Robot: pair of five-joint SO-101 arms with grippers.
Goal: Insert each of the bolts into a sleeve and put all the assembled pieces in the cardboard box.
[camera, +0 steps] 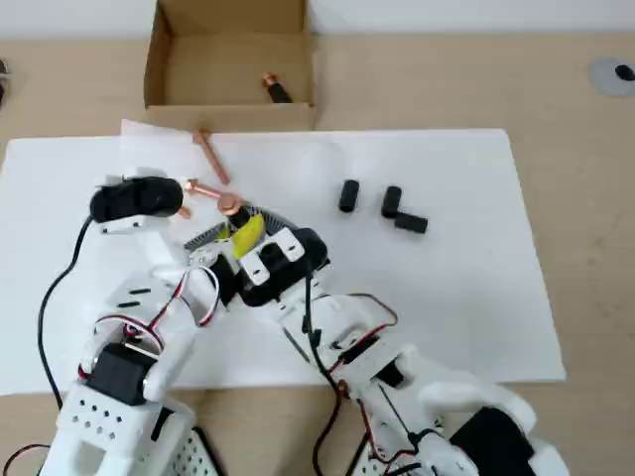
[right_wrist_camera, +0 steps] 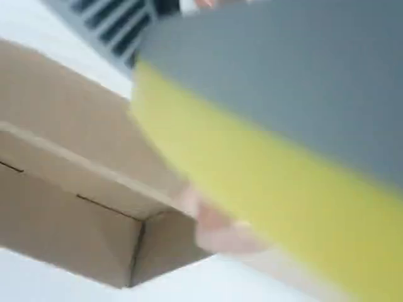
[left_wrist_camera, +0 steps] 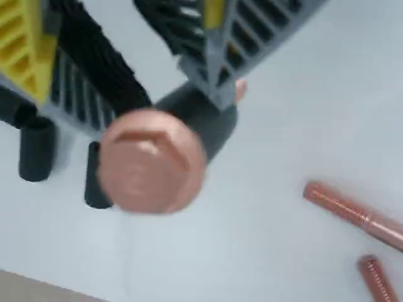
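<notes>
Now the right fingers (camera: 248, 233) are at the sleeve (left_wrist_camera: 204, 119), bolt (left_wrist_camera: 151, 160) seated inside; the cardboard box (camera: 238, 117) lies at twelve o'clock from them.

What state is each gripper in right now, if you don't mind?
Left gripper: open.
Right gripper: cannot be told.

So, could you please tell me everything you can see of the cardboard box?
The box is plain brown cardboard, rectangular, open on top with its flaps standing up. It sits upright on the table at the white sheet's far edge. Inside, near one side wall, lies one sleeved bolt. A loose bolt lies just in front.
</notes>
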